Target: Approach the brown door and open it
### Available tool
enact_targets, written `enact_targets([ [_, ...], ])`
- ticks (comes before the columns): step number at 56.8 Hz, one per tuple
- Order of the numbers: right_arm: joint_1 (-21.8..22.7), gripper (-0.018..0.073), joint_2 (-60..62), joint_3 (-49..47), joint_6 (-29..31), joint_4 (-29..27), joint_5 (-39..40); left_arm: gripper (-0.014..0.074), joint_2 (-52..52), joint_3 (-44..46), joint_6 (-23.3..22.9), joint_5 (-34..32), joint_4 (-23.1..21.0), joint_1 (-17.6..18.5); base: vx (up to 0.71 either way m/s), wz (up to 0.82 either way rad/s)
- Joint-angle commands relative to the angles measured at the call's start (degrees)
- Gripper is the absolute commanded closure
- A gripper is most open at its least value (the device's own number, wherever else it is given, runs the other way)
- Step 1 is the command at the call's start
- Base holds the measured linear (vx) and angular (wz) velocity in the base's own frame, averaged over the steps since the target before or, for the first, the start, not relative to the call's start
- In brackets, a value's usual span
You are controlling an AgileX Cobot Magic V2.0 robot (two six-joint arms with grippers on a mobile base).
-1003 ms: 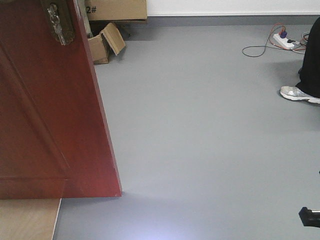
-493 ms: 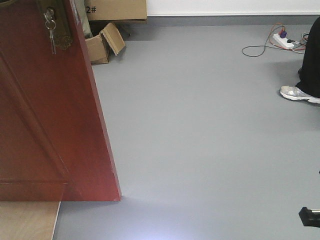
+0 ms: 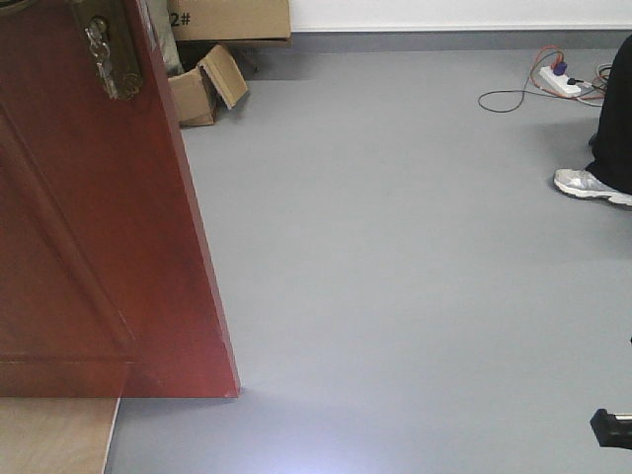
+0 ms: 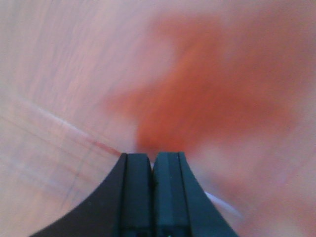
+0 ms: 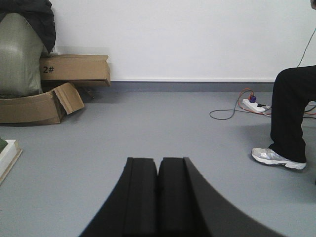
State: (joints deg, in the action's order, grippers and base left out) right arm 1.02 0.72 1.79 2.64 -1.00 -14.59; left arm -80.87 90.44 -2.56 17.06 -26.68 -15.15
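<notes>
The brown door (image 3: 89,247) fills the left of the front view, glossy reddish wood with a recessed panel, its free edge slanting down to the floor. Its brass lock plate (image 3: 109,54) with keys in it sits at the top left. In the left wrist view my left gripper (image 4: 152,158) is shut with nothing between its fingers, very close to the blurred reddish door (image 4: 222,74). My right gripper (image 5: 158,160) is shut and empty, low over the grey floor, pointing at the far wall.
Cardboard boxes (image 3: 207,84) lie beyond the door's edge, a green sack (image 5: 19,54) beside them. A seated person's shoe (image 3: 588,185) and leg (image 5: 291,113) are at the right, near a power strip (image 3: 558,81) with cables. A pale wooden board (image 3: 54,434) lies under the door.
The door's lock plate and free edge have shifted slightly left. The keys hung straight down half a second ago and now lie against the plate.
</notes>
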Motion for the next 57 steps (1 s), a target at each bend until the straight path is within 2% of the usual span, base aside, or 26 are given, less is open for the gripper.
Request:
enact_targets([
  [1, -0.12, 0.0559, 0.64, 0.34, 0.31, 0.25, 4.36, 0.0603, 7.12, 1.99, -0.12, -3.52, 2.81, 0.26, 0.0, 0.0],
  [8, -0.12, 0.0559, 0.64, 0.34, 0.31, 0.25, 4.36, 0.0603, 13.43, 1.26, -0.12, -4.87, 5.01, 0.26, 0.0, 0.0],
  [13, -0.12, 0.0559, 0.64, 0.34, 0.31, 0.25, 4.36, 0.0603, 18.5, -2.66, -0.12, -9.02, 5.12, 0.26, 0.0, 0.0],
  [23, -0.12, 0.0559, 0.64, 0.34, 0.31, 0.25, 4.36, 0.0603, 31.13, -21.67, -0.12, -23.88, 5.48, 0.26, 0.0, 0.0],
  [28, -0.12, 0.0559, 0.64, 0.34, 0.31, 0.25, 4.36, 0.0603, 39.01, -33.93, -0.12, -28.31, 10.9, 0.26, 0.0, 0.0],
  [31, -0.12, 0.0559, 0.64, 0.34, 0.31, 0.25, 4.36, 0.0603, 43.67, -40.39, -0.12, -28.15, 15.81, 0.26, 0.0, 0.0],
  [35, -0.12, 0.0559, 0.64, 0.34, 0.31, 0.25, 4.36, 0.0603, 49.82, -48.21, -0.12, -25.74, 18.88, 0.26, 0.0, 0.0],
  [47, -0.12, 0.0559, 0.64, 0.34, 0.31, 0.25, 4.36, 0.0603, 64.37, -65.51, -0.12, -17.06, 19.01, 1.6, 0.0, 0.0],
  [57, -0.12, 0.0559, 0.64, 0.34, 0.31, 0.25, 4.36, 0.0603, 74.02, -74.6, -0.12, -17.06, 19.13, 6.23, 0.0, 0.0],
])
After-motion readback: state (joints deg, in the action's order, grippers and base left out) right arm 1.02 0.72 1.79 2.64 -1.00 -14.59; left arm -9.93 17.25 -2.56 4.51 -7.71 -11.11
